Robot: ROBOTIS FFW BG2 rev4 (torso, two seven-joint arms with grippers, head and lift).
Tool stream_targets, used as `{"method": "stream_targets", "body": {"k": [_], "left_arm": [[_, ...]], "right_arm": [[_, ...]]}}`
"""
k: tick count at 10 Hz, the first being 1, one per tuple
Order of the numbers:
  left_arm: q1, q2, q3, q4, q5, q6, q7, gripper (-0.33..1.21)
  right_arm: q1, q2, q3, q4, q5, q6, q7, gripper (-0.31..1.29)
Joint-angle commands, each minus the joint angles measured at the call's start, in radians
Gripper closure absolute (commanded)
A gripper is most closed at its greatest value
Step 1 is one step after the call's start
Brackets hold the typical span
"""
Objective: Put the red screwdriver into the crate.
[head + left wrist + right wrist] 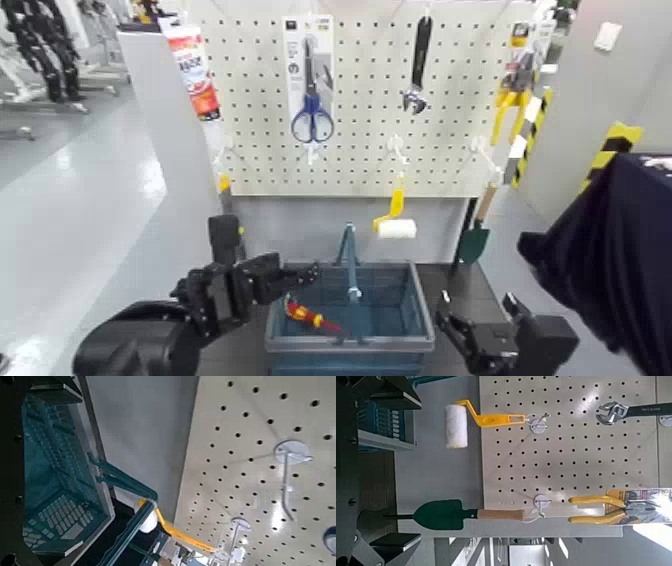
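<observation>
Screwdriver (306, 318) lies inside crate (420, 300); my left claw (305, 273) hangs over the rim, fingers spread, empty; right claw (462, 335) parked beside it, fingers apart.

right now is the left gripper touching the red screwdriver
Apart. The head view shows the left gripper above the crate rim, the red screwdriver lying inside below.

A workshop; a white pegboard (380, 90) hung with scissors (312, 105), wrench (418, 65), paint roller (394, 222).
</observation>
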Motion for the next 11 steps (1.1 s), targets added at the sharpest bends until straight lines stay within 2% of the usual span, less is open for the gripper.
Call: {"method": "stream_targets", "body": {"k": [1, 4, 6, 9, 11], "left_arm": [[0.044, 0.006, 0.021, -0.123, -0.077, -0.022, 0.049, 0.05], [0.145, 0.013, 0.024, -0.249, -0.119, -0.157, 0.147, 0.06], [0.226, 0.010, 0.032, -0.295, -0.153, -0.272, 0.259, 0.09], [0.335, -0.011, 0.041, -0.341, -0.212, -0.376, 0.352, 0.09], [0.400, -0.028, 0.058, -0.379, -0.268, -0.390, 0.380, 0.09]], "right_arm": [[0.000, -0.001, 0.001, 0.002, -0.001, 0.000, 0.000, 0.13], [0.003, 0.001, -0.002, 0.000, -0.004, 0.000, 0.002, 0.13], [0.006, 0.001, -0.006, -0.002, -0.004, -0.008, 0.003, 0.13], [0.015, 0.001, -0.015, 0.002, -0.007, -0.041, 0.008, 0.14], [0.021, 0.001, -0.015, 0.003, -0.009, -0.054, 0.009, 0.14]]}}
